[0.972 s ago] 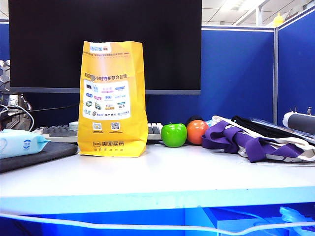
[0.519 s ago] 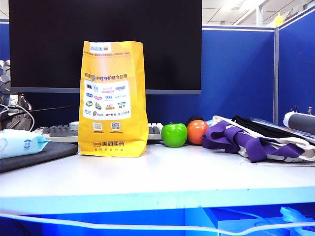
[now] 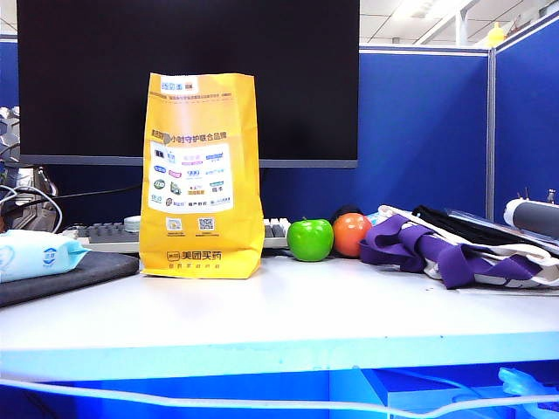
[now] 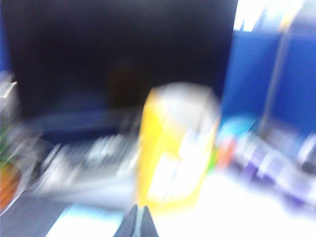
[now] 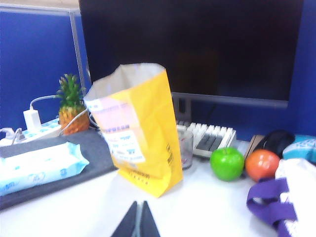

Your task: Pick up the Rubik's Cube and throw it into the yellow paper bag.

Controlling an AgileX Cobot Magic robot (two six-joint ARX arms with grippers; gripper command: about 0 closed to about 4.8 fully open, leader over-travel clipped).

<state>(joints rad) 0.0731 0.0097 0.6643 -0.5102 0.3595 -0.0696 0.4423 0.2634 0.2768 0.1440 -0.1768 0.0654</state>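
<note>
Standing upright on the pale desk (image 3: pixel 288 319), the yellow paper bag (image 3: pixel 203 175) faced forward with its white logo panel, its mouth open at the top. Behind it rose a large dark monitor (image 3: pixel 188 78) with a keyboard (image 5: pixel 210 138) at its foot, and blue partition walls (image 3: pixel 419 131) closed off the room. A green apple (image 3: pixel 310 239) and an orange ball (image 3: pixel 350 234) sat beside the bag, purple cloth (image 3: pixel 437 249) lay farther right, and a wipes pack (image 3: pixel 35 253) rested on a dark pad. The Rubik's Cube showed in no view. The left gripper (image 4: pixel 138 222) and right gripper (image 5: pixel 138 219) hung above the desk before the bag, jaws pressed together, holding nothing.
</note>
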